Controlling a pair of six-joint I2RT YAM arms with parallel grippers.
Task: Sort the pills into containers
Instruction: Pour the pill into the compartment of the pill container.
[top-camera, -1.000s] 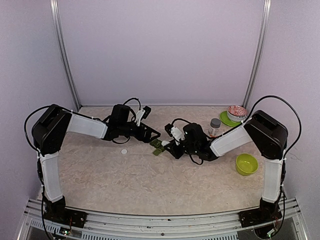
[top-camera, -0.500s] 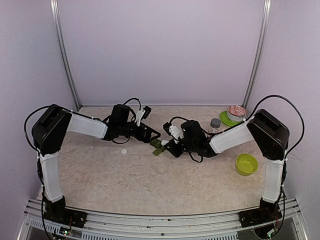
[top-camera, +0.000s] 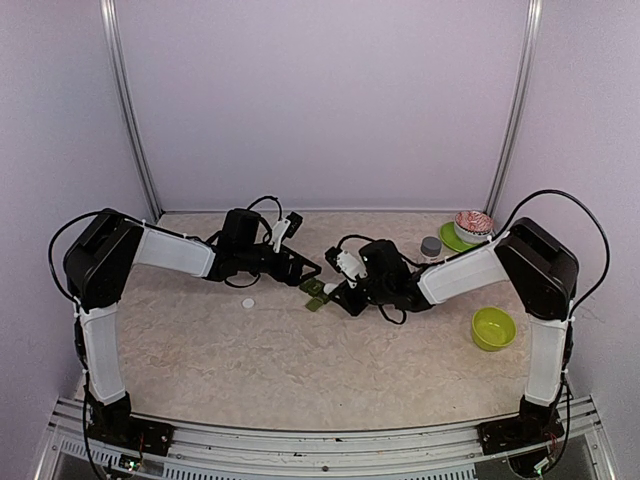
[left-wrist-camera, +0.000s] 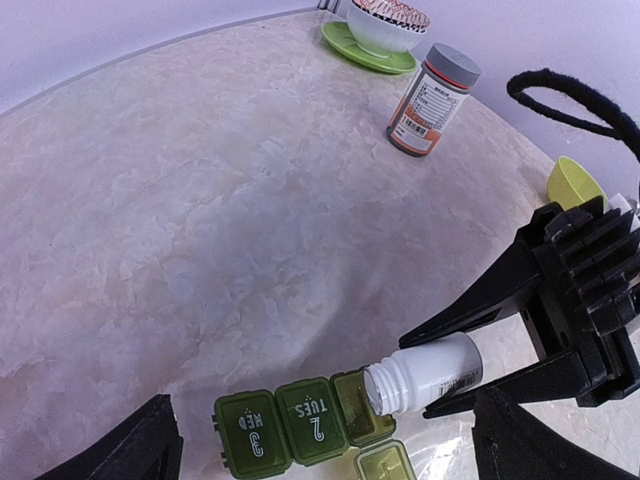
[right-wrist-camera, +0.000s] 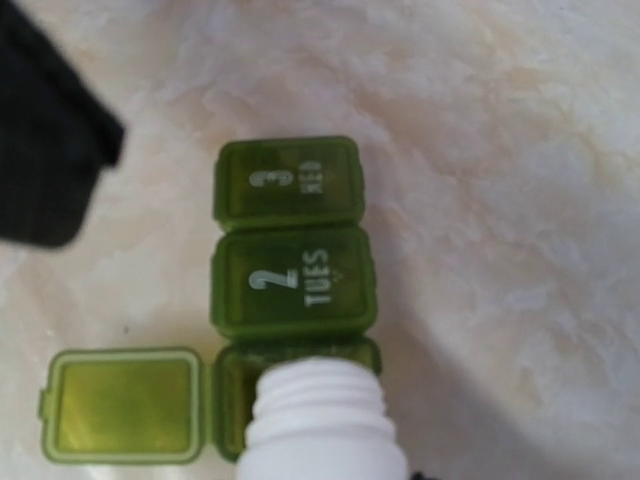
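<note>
Top view: we see the left tool (top-camera: 303, 268) released, jaws wide, just beside the pill organizer (top-camera: 316, 293). The right tool (top-camera: 336, 289) stands in about the same place as a second ago. Open desk (top-camera: 250, 360) lies toward the near edge.

Left wrist view: closed lids read "2 TUES" and "3 WED". The right tool grasps the white bottle (left-wrist-camera: 425, 372), mouth at the open compartment (left-wrist-camera: 352, 395).

Right wrist view: the flipped lid (right-wrist-camera: 120, 403) lies beside that compartment.

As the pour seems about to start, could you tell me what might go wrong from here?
The white pill bottle, held in the right gripper, is tipped with its mouth over the open compartment of the pill organizer, beside the closed TUES lid: pills could spill onto that lid or the table. The left gripper is open, so a nudge from the bottle might slide the organizer.
</note>
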